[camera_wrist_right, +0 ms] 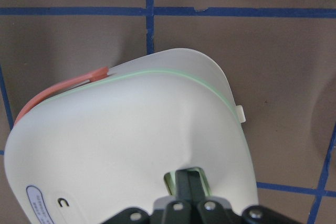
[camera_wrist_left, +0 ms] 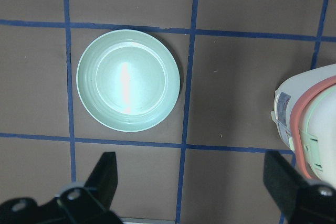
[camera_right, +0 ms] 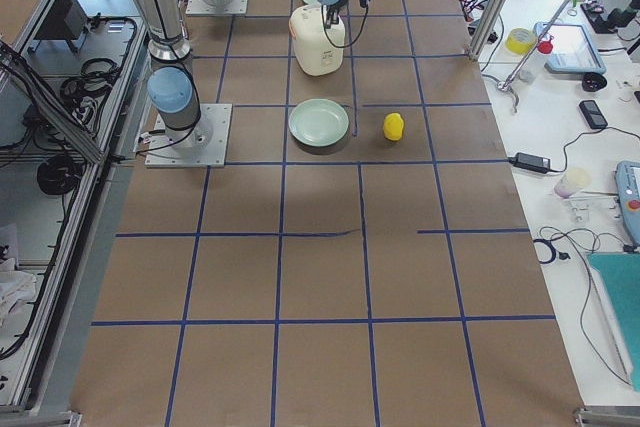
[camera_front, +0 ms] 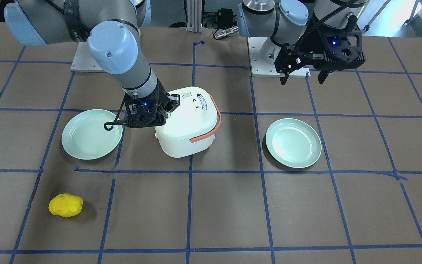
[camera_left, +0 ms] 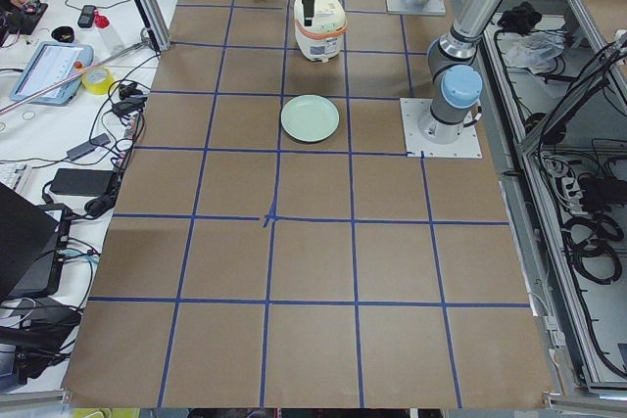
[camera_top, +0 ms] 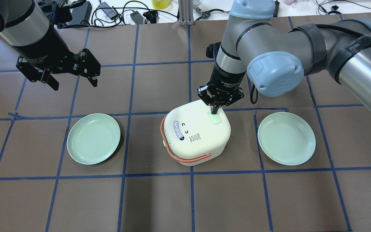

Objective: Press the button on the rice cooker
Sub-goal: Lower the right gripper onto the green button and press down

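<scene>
Rice cooker [camera_top: 195, 135]: white, rounded-square, with an orange bail handle.

Button [camera_top: 217, 121]: small pale rounded rectangle in the cooker's lid top, partly covered by fingertips and wholly hidden in the front-facing view.

Right gripper [camera_top: 214, 112]: fingers pressed together, holding nothing, tips down on the button; depth of press cannot be told.

Left gripper [camera_top: 74, 84]: spread wide, empty, well apart from the cooker.

Pale green round plates [camera_top: 93, 138] [camera_top: 287, 138]: one either side of the cooker.

Yellow lumpy object [camera_front: 65, 205]: well apart from the cooker, kind unclear.
</scene>
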You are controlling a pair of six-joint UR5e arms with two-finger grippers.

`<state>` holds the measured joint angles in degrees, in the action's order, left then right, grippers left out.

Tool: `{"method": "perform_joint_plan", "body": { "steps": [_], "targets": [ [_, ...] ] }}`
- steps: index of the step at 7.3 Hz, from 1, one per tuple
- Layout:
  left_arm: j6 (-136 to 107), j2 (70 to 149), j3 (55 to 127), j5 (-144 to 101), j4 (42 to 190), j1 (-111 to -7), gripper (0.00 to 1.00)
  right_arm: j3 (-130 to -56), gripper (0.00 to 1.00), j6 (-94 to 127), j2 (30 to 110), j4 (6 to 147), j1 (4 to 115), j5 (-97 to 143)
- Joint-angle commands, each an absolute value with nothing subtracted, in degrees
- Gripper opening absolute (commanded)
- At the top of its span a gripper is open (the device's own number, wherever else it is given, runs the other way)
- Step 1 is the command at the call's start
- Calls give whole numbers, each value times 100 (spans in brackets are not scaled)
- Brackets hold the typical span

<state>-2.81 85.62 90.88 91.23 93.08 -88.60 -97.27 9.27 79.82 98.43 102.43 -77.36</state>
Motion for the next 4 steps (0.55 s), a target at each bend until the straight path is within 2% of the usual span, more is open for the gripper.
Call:
{"method": "perform_joint_plan", "body": {
  "steps": [1,4],
  "targets": [
    [-281,8561,9088,9123,9308,-8859,100,-9800,0,923,7954,9905,10248,-7734],
    [-281,8561,9088,9123,9308,-8859,100,-9581,0,1159,8024,9844,10379,-7734]
  ]
}}
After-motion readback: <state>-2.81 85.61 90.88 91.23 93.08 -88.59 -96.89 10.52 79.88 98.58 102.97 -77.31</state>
